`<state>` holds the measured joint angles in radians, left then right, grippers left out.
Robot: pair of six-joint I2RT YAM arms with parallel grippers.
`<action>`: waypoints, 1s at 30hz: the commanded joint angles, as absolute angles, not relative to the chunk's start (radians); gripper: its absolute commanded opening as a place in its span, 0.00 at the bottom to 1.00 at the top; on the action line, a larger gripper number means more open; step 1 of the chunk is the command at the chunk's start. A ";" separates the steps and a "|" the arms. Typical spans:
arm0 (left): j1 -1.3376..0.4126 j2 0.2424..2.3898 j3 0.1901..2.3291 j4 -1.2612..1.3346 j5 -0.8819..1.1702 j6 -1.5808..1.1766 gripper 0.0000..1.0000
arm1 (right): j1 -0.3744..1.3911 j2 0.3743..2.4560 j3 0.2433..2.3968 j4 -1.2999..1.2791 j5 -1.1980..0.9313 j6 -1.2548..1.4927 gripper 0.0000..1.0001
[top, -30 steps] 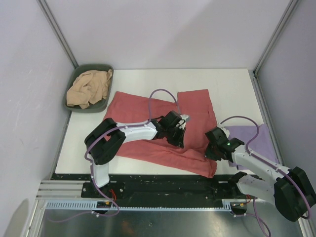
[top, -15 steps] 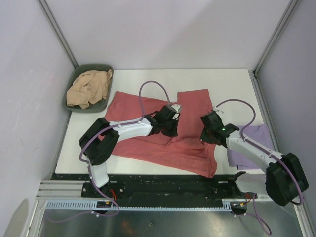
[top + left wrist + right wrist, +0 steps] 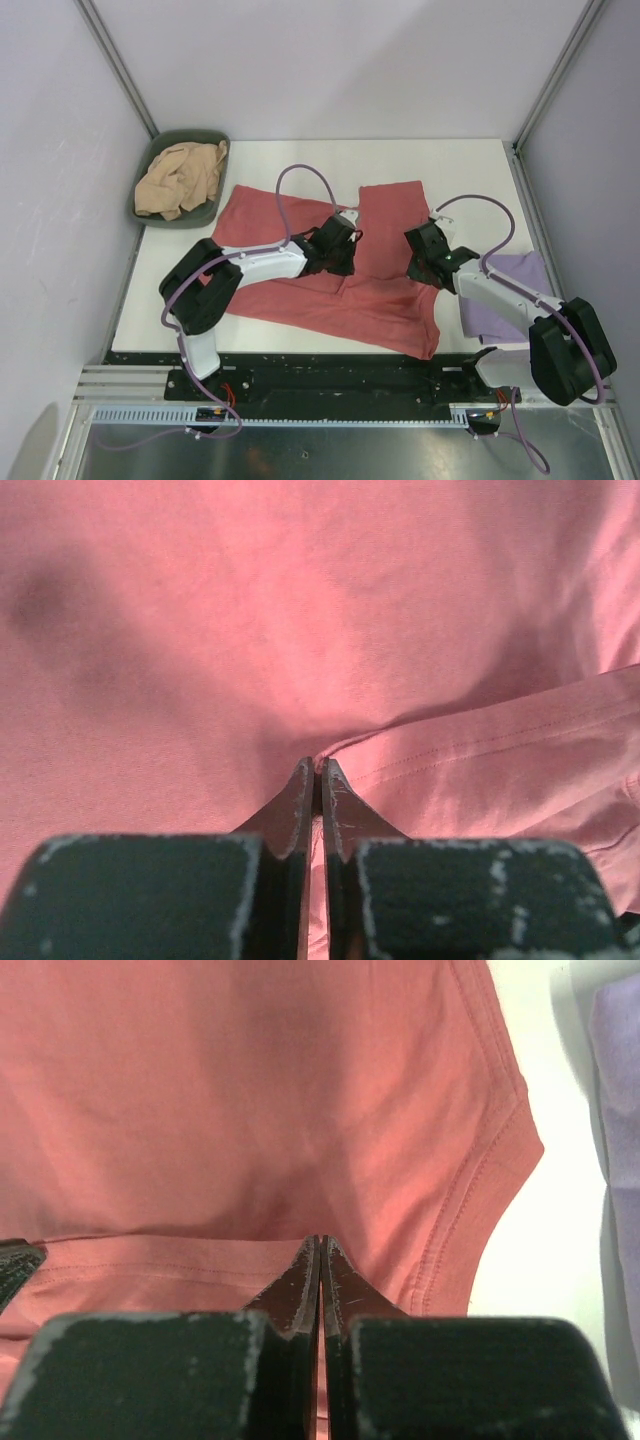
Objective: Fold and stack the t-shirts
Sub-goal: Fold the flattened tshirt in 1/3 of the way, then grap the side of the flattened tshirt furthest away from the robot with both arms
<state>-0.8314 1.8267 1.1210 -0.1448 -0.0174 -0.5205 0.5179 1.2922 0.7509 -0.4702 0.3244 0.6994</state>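
Note:
The large salmon-red t-shirt point(image 3: 390, 215) lies spread across the middle of the white table, its near part doubled over. My left gripper point(image 3: 338, 255) is shut on a folded hem of it, seen in the left wrist view point(image 3: 318, 775) with red cloth point(image 3: 250, 630) all around. My right gripper point(image 3: 425, 262) is shut on the same shirt's hem near a sleeve point(image 3: 320, 1245); the red cloth point(image 3: 250, 1090) fills most of that view. The pale lavender t-shirt point(image 3: 520, 285) lies flat at the right edge, under the right arm. The tan-beige t-shirt point(image 3: 180, 178) sits crumpled in the bin.
The dark green oval bin point(image 3: 185, 135) stands at the back left corner. Bare white table point(image 3: 300, 165) shows behind the red shirt. Lavender cloth shows at the right edge of the right wrist view point(image 3: 620, 1080). Grey walls with metal posts enclose the table.
Both grippers have moved away from the near edge toward the back, carrying the red shirt's hem with them. The right arm has stretched out toward the back.

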 commanded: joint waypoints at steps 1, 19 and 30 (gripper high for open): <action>-0.819 1.762 1.102 -0.102 -0.080 -0.539 0.06 | 0.510 1.297 0.788 -0.383 0.374 0.670 0.00; -0.795 1.696 1.013 -0.043 -0.142 -0.573 0.28 | 0.494 1.326 0.788 -0.326 0.394 0.637 0.10; -0.506 1.687 1.186 -0.043 -0.108 -0.500 0.60 | 0.386 1.361 0.914 -0.330 0.272 0.580 0.48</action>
